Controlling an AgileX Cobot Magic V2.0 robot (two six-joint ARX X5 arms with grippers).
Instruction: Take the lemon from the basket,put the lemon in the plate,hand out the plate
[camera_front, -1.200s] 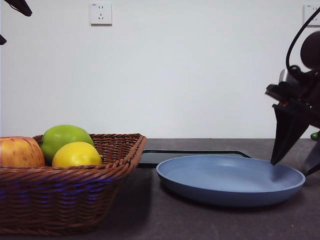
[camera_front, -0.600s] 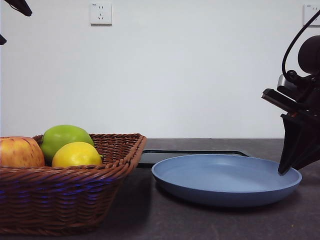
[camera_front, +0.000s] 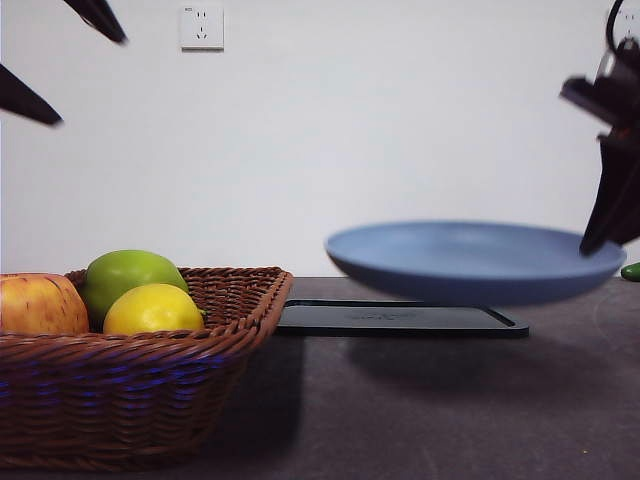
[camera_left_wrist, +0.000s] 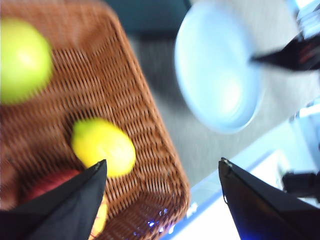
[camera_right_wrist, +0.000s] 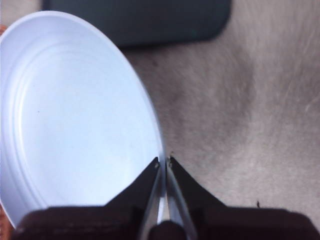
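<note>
A plain white wall with a white wall socket (camera_front: 201, 27) backs the dark grey counter (camera_front: 430, 410) we see in the front view. On the near left stands the brown woven wicker basket (camera_front: 150, 385), and in it we find the small bright yellow lemon (camera_front: 153, 309), a larger green apple (camera_front: 128, 274) behind it and a red-yellow apple (camera_front: 40, 304) at the left edge. The matte light blue round plate (camera_front: 470, 262) hangs in the air, clear of the counter, above a flat black rectangular tray (camera_front: 400, 319). At its right rim we see the right tool (camera_front: 605, 235), dark and coming from above, gripping the edge.

In the left wrist view, blurred, the left tool (camera_left_wrist: 162, 172) hovers over the basket (camera_left_wrist: 115, 80) with its jaws spread wide and nothing between them. The lemon (camera_left_wrist: 103, 147) lies just beside one jaw, untouched. The plate (camera_left_wrist: 219, 70) shows beyond the basket, well apart from this tool.

In the right wrist view, the right tool (camera_right_wrist: 163, 162) is clenched on the rim of the plate (camera_right_wrist: 75, 120), its jaws pinched nearly together. We see no fruit on the plate.
</note>
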